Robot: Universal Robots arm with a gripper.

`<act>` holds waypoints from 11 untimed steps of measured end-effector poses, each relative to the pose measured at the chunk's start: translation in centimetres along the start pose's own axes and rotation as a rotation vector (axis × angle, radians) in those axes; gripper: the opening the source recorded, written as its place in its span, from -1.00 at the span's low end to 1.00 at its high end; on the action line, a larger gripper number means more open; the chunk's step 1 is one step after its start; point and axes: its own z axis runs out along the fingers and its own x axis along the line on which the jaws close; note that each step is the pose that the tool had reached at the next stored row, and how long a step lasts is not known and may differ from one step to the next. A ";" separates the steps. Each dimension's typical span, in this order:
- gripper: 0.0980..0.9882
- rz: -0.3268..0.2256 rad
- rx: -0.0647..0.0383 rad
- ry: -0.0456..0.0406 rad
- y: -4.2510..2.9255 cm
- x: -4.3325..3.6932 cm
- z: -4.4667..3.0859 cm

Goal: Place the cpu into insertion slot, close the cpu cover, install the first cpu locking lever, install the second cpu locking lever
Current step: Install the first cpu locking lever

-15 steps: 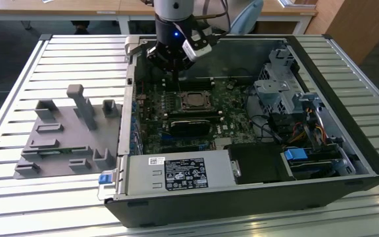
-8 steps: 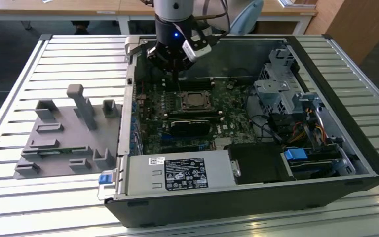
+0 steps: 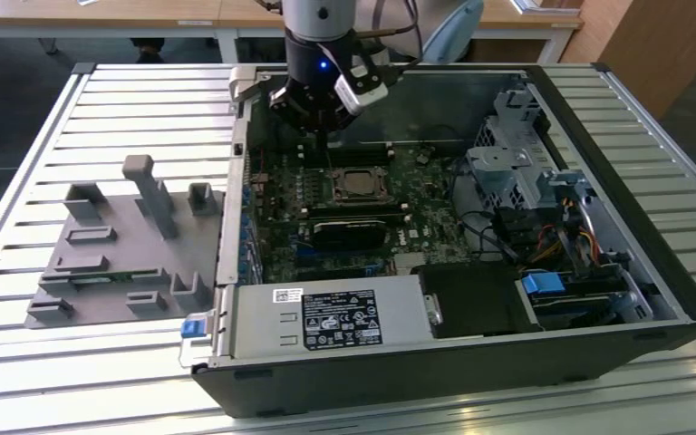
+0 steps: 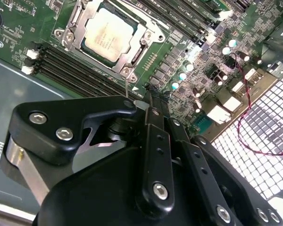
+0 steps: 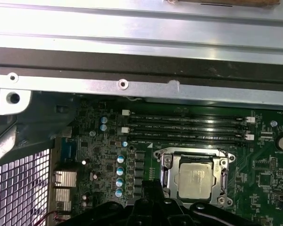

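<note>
The cpu (image 3: 357, 184), a square silvery-beige chip (image 4: 106, 35), lies flat in the insertion slot (image 3: 355, 172) on the green board. The cpu cover (image 4: 142, 36) is a silvery frame lying down around the chip (image 5: 194, 180), its rim (image 5: 193, 154) level with the board. A thin metal locking lever (image 4: 126, 84) stands up from a corner of the socket and ends right at my fingertips. My gripper (image 3: 322, 134) hangs just behind the socket near the case's rear wall. Its black fingers are drawn together (image 4: 148, 101) and appear shut (image 5: 151, 187). Whether they touch the lever is unclear.
Black memory slots (image 5: 188, 125) run beside the socket. A labelled power supply (image 3: 323, 319) and a black module (image 3: 348, 231) sit nearer the front, and a drive cage with cables (image 3: 524, 177) is on the exterior view's right. A grey parts fixture (image 3: 119, 245) stands outside the case.
</note>
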 end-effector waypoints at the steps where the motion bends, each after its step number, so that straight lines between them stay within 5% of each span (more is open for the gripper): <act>1: -0.98 0.000 0.000 0.0001 0.01 0.00 0.02; 11: -0.98 0.002 0.000 -0.0004 0.34 0.11 0.18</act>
